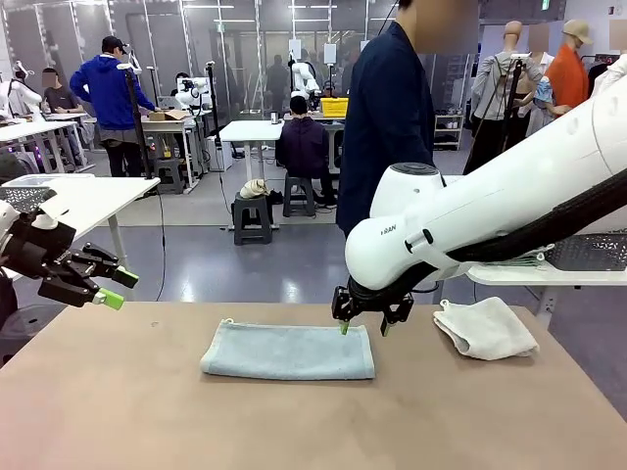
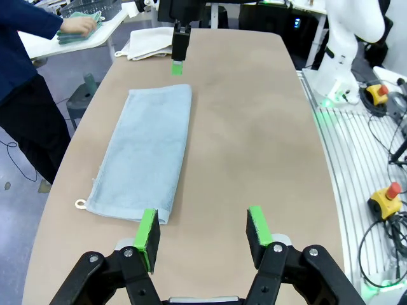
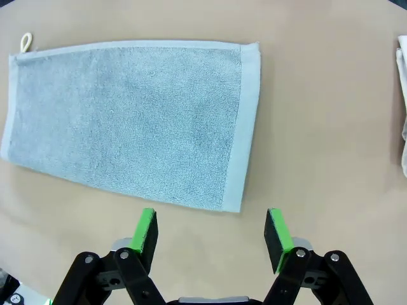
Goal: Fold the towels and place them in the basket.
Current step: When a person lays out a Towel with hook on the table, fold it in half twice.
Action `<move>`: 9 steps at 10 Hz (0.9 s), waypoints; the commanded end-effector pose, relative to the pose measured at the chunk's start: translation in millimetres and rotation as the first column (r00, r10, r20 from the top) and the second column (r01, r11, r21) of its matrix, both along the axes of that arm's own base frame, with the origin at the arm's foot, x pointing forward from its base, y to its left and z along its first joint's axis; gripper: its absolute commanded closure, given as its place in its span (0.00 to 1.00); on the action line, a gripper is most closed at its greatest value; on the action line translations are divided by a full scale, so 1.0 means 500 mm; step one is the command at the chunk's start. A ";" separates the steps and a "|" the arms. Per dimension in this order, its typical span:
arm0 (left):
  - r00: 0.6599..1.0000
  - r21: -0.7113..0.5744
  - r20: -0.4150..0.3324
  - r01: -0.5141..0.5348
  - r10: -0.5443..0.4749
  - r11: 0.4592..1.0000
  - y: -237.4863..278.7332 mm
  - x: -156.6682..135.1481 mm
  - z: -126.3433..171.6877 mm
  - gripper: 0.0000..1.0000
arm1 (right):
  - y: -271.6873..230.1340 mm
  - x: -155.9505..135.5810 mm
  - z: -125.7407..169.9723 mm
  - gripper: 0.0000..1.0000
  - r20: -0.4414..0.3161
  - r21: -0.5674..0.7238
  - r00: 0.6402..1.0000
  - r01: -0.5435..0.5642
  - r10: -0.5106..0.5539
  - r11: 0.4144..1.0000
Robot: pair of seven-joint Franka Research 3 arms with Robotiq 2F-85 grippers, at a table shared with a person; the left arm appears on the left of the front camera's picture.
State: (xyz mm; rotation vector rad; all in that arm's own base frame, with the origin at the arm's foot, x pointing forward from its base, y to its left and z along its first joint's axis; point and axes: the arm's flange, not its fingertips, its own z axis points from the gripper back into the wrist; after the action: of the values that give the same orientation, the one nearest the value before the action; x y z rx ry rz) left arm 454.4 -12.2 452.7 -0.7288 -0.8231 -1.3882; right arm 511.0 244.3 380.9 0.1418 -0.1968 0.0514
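A pale blue-grey towel [image 1: 289,351] [image 2: 149,155] [image 3: 127,121] lies flat in the middle of the table, folded into a long rectangle. A white towel [image 1: 485,326] [image 2: 149,44] [image 3: 402,101] lies crumpled to its right. My right gripper [image 1: 362,326] [image 3: 213,232] hovers open well above the table, by the blue towel's near right corner, with nothing between its fingers. At the table's left edge my left gripper [image 1: 108,286] [image 2: 203,232] is raised and open, empty, looking along the blue towel's length. The dark mesh basket [image 1: 593,252] stands on a white side table at the right.
A person in a dark jacket [image 1: 387,117] stands at the far side, one hand [image 2: 79,25] on folded green cloths on the side table. The tan table [image 1: 118,411] is bare around the towels. My right arm [image 1: 490,206] reaches in from the right.
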 end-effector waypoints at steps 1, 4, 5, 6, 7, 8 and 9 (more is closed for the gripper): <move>1.000 0.000 0.004 0.010 -0.010 1.000 0.003 0.001 0.003 0.30 | -0.006 -0.008 0.002 0.15 0.010 -0.002 1.000 -0.002 0.002 1.000; 1.000 0.000 0.004 0.010 -0.010 1.000 0.003 0.001 0.003 0.30 | 0.005 0.029 -0.024 0.15 -0.012 0.016 1.000 0.028 -0.028 0.999; 1.000 0.000 0.004 0.010 -0.010 1.000 0.003 0.001 0.003 0.30 | 0.003 0.046 -0.041 0.15 -0.016 0.023 0.999 0.043 -0.042 0.999; 1.000 0.000 0.004 0.010 -0.010 1.000 0.003 0.001 0.003 0.30 | 0.001 0.058 -0.053 0.15 -0.023 0.014 0.999 0.049 -0.049 0.999; 1.000 0.000 0.004 0.010 -0.010 1.000 0.003 0.001 0.003 0.30 | -0.001 0.068 -0.064 0.15 -0.024 -0.006 0.997 0.073 -0.073 0.997; 1.000 0.000 0.004 0.010 -0.010 1.000 0.003 0.001 0.003 0.30 | -0.001 0.074 -0.073 0.15 -0.045 0.003 0.997 0.069 -0.069 0.998; 1.000 0.000 0.004 0.010 -0.010 1.000 0.003 0.001 0.003 0.30 | 0.001 0.080 -0.079 0.15 -0.055 0.003 0.996 0.072 -0.072 0.997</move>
State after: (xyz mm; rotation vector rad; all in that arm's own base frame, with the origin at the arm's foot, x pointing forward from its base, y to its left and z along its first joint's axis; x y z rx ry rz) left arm 454.5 -12.3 452.7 -0.7286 -0.8228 -1.3885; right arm 545.3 235.5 340.7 0.1450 -0.1487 0.0046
